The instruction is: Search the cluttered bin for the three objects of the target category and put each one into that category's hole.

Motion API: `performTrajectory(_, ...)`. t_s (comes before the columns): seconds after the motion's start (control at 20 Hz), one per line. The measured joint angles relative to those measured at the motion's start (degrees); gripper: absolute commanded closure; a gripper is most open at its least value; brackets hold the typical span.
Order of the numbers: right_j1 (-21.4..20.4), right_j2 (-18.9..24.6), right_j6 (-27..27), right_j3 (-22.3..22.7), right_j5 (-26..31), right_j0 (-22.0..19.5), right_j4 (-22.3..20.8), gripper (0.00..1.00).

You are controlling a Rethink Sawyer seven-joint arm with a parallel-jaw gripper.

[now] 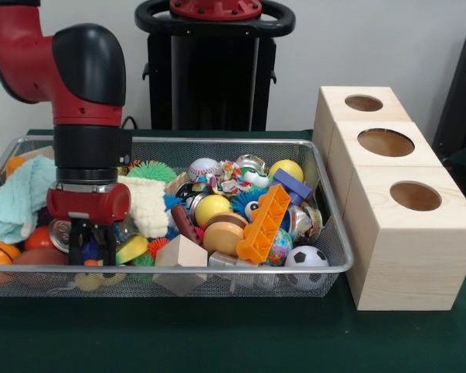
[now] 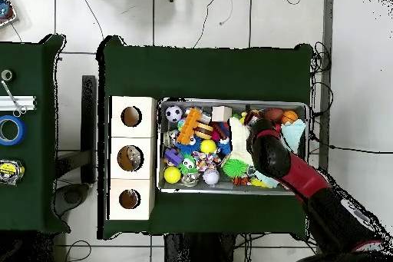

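— Black claw [image 1: 93,247] is low in the wire bin [image 1: 335,233], at the near left corner. Its two prongs stand somewhat apart among the toys, and I see nothing clamped between them.

— Which things should you take?

— The category is not named, so you must judge it. Just right of the claw lies a wooden block [image 1: 180,252]. I think it is stiff and light, with flat faces, so you can hold it across two opposite sides. Behind the claw are a white fluffy cloth [image 1: 146,203] and, to the left, a teal towel [image 1: 19,198]. These are soft and will sag, so pinch a fold from above.

— And the balls?

— The yellow ball [image 1: 211,208] sits in the middle and the small soccer ball [image 1: 305,260] at the near right corner. They probably are smooth and may roll away, so close on the widest part.

— Where do they go?

— To the wooden boxes [image 1: 408,233] on the right, just beside the bin, each with a round hole on top.
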Motion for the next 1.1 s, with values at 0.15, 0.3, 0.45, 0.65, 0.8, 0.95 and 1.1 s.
performTrajectory(0.15, 0.3, -0.2, 0.0, 0.0, -0.5, 0.1, 0.0, 0.0)
performTrajectory(0.3, 1.5, -0.4, 0.0, -0.3, -0.9, 0.5, 0.0, 0.0)
performTrajectory(0.45, 3.1, -0.5, 0.0, -1.1, -1.7, 0.8, -0.3, 0.0)
performTrajectory(0.65, 3.3, -0.7, 0.0, -1.7, -1.9, 1.0, -1.8, 0.0)
performTrajectory(0.8, 3.4, -0.9, 0.0, -2.2, -1.6, 1.2, -2.8, 0.0)
performTrajectory(0.95, 3.5, -1.7, 0.0, -3.3, -0.7, 2.0, -3.6, 0.0)
performTrajectory(1.1, 3.2, -3.0, 0.0, -4.2, 0.4, 3.3, -3.9, 0.0)
